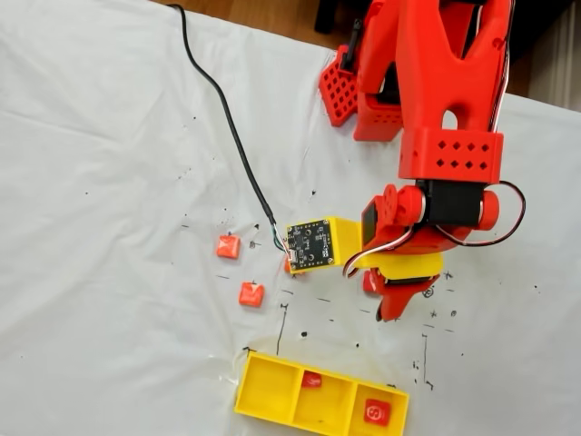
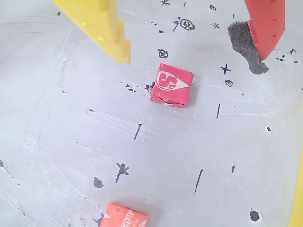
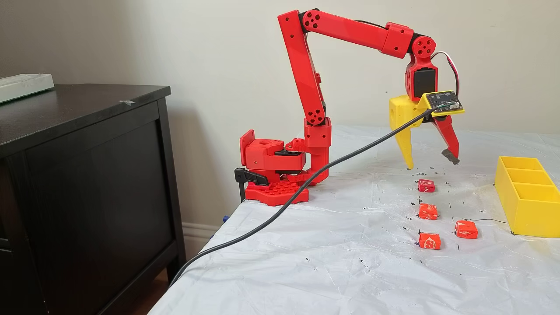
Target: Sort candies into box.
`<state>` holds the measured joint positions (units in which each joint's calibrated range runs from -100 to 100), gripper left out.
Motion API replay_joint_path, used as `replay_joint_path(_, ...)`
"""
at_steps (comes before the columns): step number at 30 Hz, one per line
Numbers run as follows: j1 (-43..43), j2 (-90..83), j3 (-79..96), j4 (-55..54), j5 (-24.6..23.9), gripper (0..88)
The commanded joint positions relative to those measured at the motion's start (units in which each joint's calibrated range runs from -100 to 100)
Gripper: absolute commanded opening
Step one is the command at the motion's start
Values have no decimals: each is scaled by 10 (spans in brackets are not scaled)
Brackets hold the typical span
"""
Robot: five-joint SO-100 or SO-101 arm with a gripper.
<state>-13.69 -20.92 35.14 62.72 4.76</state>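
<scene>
Orange candy (image 2: 124,217) sits closest to my wrist cam, bottom edge. Deeper red candy (image 2: 171,85) lies flat on the sheet below my pincer (image 2: 191,59). Pincer spread wide, holding nothing, hanging clear above it. Four candies on the sheet in a fixed view. Yellow box (image 1: 272,392) near table edge: one candy (image 1: 312,380) in middle compartment, another (image 1: 376,413) in end one.

Six candies (image 3: 426,186), one box (image 3: 527,205)

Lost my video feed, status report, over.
Tool open, empty, above deep red candy. Two candies in box, four on table. Nothing in the way.
</scene>
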Motion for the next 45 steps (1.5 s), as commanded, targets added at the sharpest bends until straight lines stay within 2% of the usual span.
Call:
replay_joint_path(1,-6,27,-17,-12,2,313)
replay_joint_path(36,-28,129,-11,-95,-12,243)
replay_joint_path(38,-28,129,-11,-96,-13,195)
replay_joint_path(41,-29,136,-17,-96,-12,16)
replay_joint_path(45,-19,111,-35,-86,-6,2)
